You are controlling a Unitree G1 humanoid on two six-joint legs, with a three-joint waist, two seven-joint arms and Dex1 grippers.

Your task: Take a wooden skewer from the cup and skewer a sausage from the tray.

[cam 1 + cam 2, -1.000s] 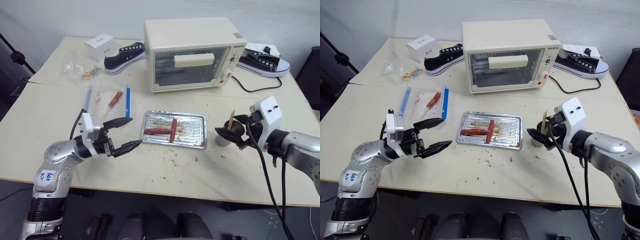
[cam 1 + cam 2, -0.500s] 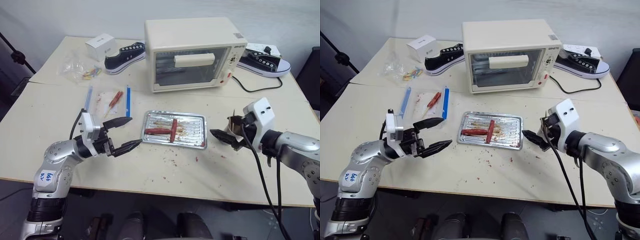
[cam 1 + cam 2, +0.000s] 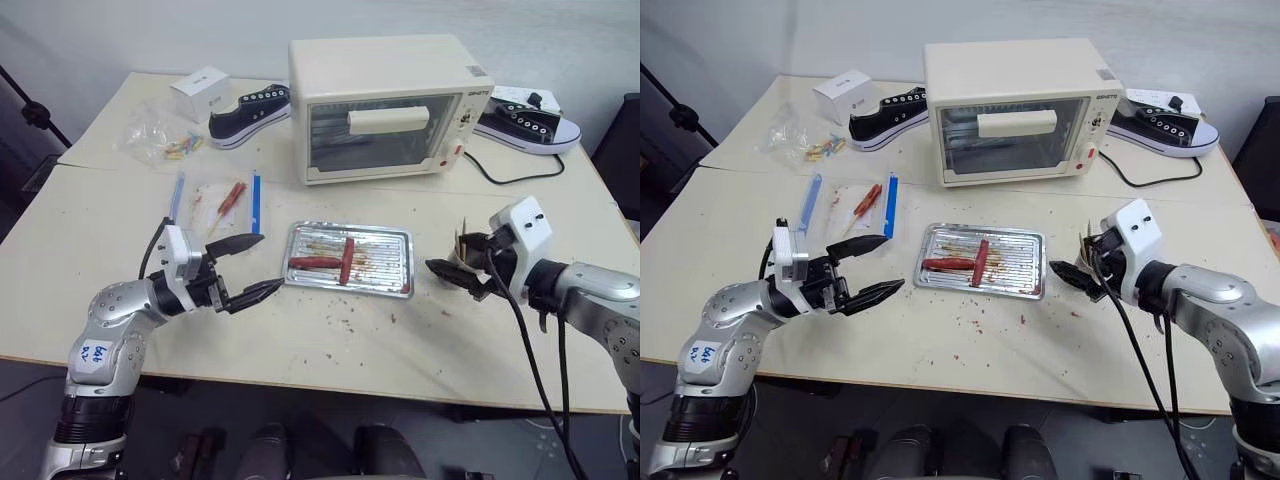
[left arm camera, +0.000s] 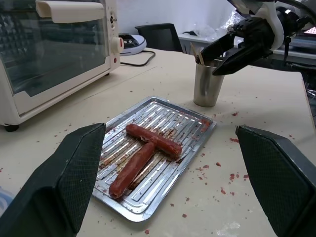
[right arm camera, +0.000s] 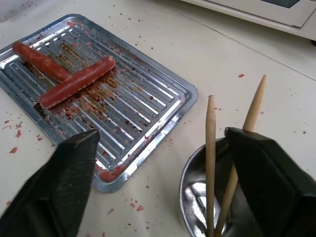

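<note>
You're at step 1: right gripper (image 5: pixel 158 197) open around 2 skewers (image 5: pixel 211 163) in the cup (image 4: pixel 207 84), nothing gripped. Left gripper (image 3: pixel 245 268) open, empty. Sausages (image 4: pixel 148 153) unskewered on tray (image 4: pixel 195 148).

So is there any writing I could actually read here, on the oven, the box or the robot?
Toaster oven, brand at the top right corner: too small to read.
White box, dark mark on its top: too small to read.
Blue handwriting on the left arm's sticker: not legible.
Nothing else carries text.
</note>
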